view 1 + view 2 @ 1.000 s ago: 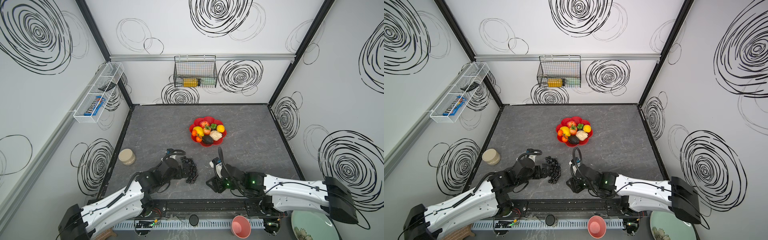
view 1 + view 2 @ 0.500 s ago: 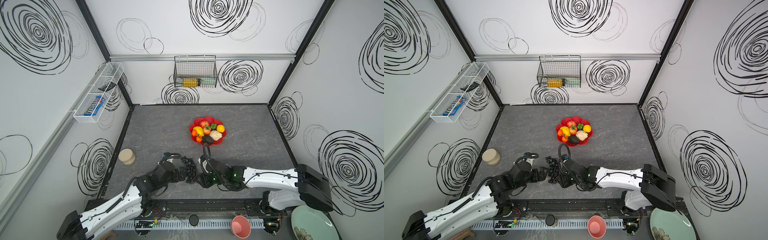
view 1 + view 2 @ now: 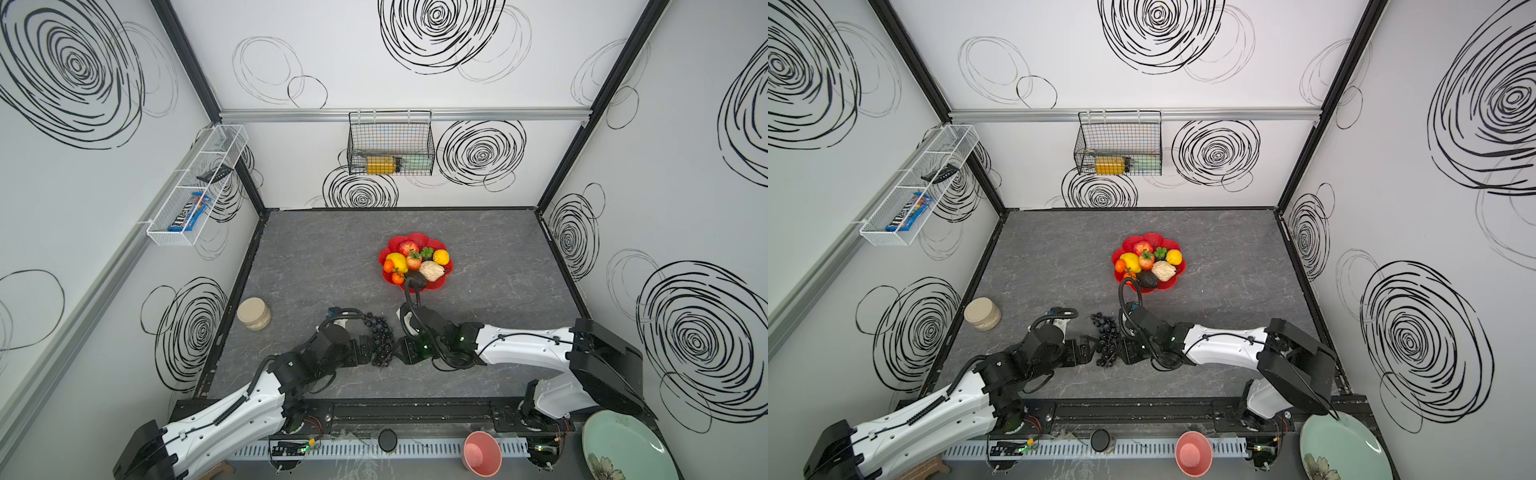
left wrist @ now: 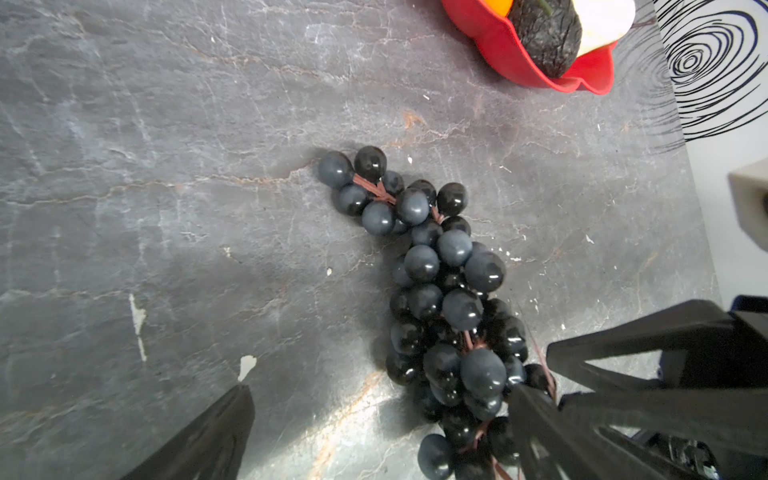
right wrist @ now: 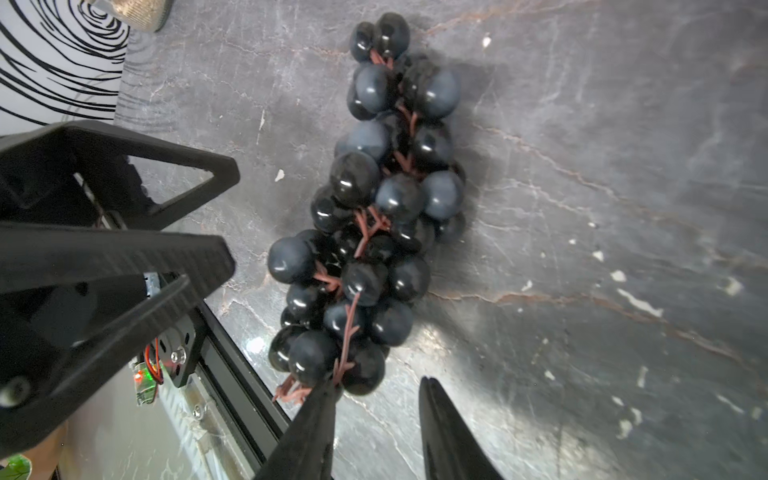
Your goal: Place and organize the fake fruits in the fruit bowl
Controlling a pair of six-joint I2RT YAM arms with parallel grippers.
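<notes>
The grape bunch point(image 3: 380, 341) lies flat on the gray table point(image 3: 324, 257), near the front edge, and it is not in the fruit bowl point(image 3: 437, 285). Its long way runs from front to back. The thin end, with only a few grapes, points away toward the bowl. The fat end, with the brown stem point(image 5: 291, 390), points at the front rail.

The left gripper point(image 3: 360, 352) sits just beside the bunch on the left. The right gripper point(image 3: 400, 351) sits just beside it on the right. The left one's jaws are spread wide. In the left wrist view the fat end shows between them, close by one finger point(image 4: 540, 428), but it is not squeezed. The right one's jaws are partly apart. One of its fingers point(image 5: 316, 419) touches the stem end and the other is over bare table, so it holds nothing.

The bowl stands farther back, well apart from the grapes, with gray table between. The right arm's black cable point(image 3: 407, 293) loops up across the bowl's near edge. A round tan jar point(image 3: 254, 314) stands off to the left.

The grapes are small, smooth, shiny balls, dark blue-black, on thin brown twigs. The bowl is glossy red with a wavy flower rim. In it are a bumpy dark avocado point(image 3: 1147, 280) and a wrinkled cream fruit point(image 3: 1163, 271). The table looks like gray stone with pale cracks.
</notes>
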